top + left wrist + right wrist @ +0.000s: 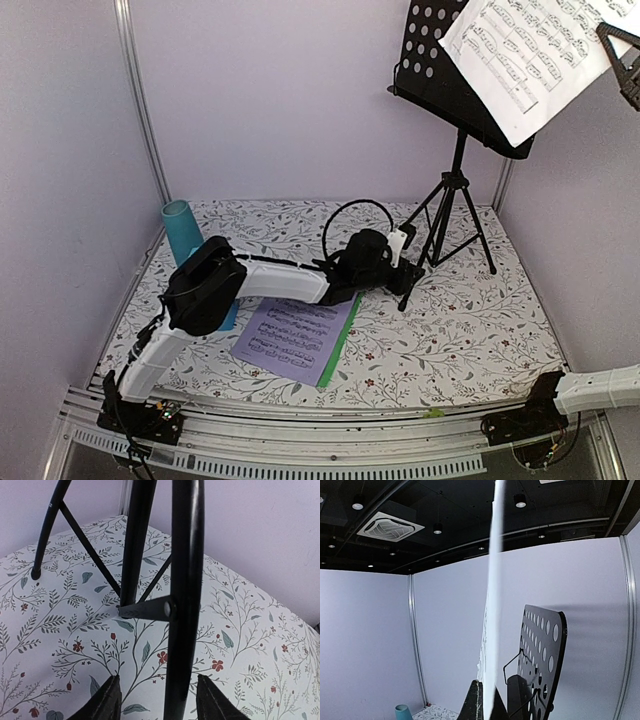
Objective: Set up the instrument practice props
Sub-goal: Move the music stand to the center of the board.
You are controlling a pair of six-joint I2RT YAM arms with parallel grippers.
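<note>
The black tripod music stand point(452, 195) stands at the back right, with its perforated desk point(432, 60) high up. My right gripper point(625, 62) is shut on a white sheet-music page point(535, 55) and holds it in front of the desk. In the right wrist view the page point(493, 605) runs edge-on up from my gripper point(495, 692), beside the desk point(543, 650). My left gripper point(405, 268) is open low at the tripod. One black leg point(184, 605) passes between its fingers point(107, 702). A second page with a green edge point(295, 340) lies flat on the table. A blue object is partly hidden behind my left arm.
A teal cylinder cup point(183, 232) stands at the back left, partly behind my left arm, and shows in the right wrist view point(403, 713). The floral table point(470, 330) is walled at the left, back and right. A black cable loops point(355, 215) above the left wrist.
</note>
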